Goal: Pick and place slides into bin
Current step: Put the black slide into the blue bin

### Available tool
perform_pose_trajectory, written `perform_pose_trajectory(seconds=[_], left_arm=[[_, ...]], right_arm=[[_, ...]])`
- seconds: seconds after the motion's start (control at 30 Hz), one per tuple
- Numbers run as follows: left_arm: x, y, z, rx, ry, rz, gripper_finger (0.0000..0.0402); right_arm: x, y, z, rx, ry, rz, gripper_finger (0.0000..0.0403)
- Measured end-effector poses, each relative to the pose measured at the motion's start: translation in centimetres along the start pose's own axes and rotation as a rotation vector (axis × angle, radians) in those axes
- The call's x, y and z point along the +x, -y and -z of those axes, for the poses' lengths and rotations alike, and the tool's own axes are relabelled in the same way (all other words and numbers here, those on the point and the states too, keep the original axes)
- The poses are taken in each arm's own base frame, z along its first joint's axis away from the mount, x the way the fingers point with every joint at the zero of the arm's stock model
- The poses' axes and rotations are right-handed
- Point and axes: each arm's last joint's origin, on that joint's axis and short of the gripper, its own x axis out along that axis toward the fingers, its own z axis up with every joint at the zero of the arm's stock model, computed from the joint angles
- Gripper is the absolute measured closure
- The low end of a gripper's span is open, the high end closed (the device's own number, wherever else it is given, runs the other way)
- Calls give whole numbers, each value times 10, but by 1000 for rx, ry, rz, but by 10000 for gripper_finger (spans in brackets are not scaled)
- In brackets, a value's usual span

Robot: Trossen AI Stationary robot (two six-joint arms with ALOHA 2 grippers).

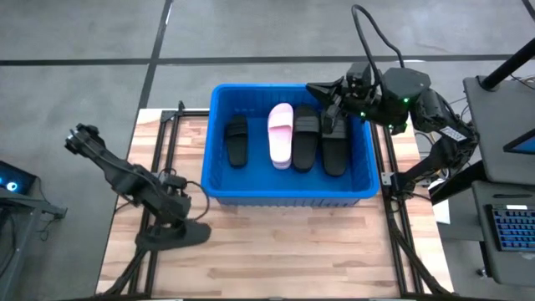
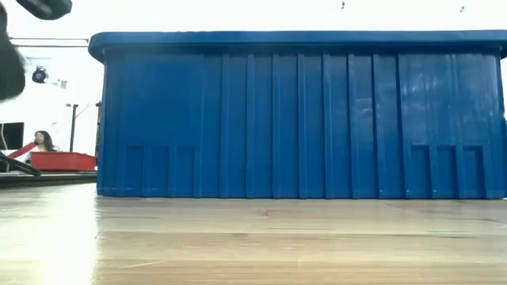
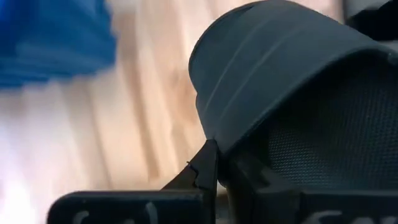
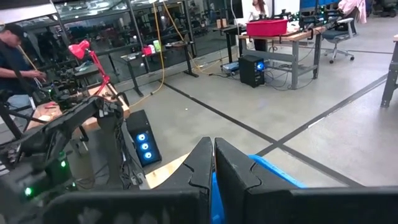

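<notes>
The blue bin [image 1: 288, 197] [image 2: 301, 119] stands at the far middle of the wooden table. In it lie side by side a black slide [image 1: 236, 140], a pink slide [image 1: 281, 135] and two more black slides [image 1: 305, 138] [image 1: 335, 144], all on their soles. My left gripper [image 1: 178, 207] [image 3: 217, 177] is left of the bin's near corner, pointing steeply down, shut on another black slide [image 1: 177, 235] [image 3: 280, 68]. My right gripper [image 1: 316, 87] [image 4: 213, 168] is shut and holds nothing; it is held level above the bin's far right part. My left gripper pinches the rim of the black slide's wide strap [image 3: 214, 140] between its two fingers, coming from above and slanting down. The strap's smooth, grooved outside faces the wrist camera. The slide hangs below the fingers; the low view shows nothing resting on the table there.
Black rails [image 1: 163, 134] [image 1: 389, 159] run along the table on both sides of the bin. Bare wood [image 1: 284, 251] lies in front of the bin. A keyboard [image 1: 512, 227] and stands are off the table's right edge. People [image 4: 15, 56] work at benches in the room.
</notes>
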Motion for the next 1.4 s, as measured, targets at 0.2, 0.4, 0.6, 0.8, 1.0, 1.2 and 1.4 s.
perform_pose_trajectory(seconds=[0.2,0.4,0.6,0.8,1.0,1.2,1.4], left_arm=[[-20,4,-8,59,274,123,401],[-42,4,-14,71,566,142,402],[-68,1,-16,105,853,71,402],[-86,-5,-18,47,1064,-106,402],[-96,-13,-24,-66,1134,-445,401],[-114,-14,-49,-73,1151,-615,401],[-133,-24,-78,-115,1132,-781,401]], right_arm=[[0,0,0,0,0,0,394],[0,0,0,0,0,0,394],[0,0,0,0,0,1,394],[0,0,0,0,-1,1,394],[0,0,0,-8,-1,3,394],[0,1,0,-43,-2,31,394],[-1,3,0,-117,5,66,394]])
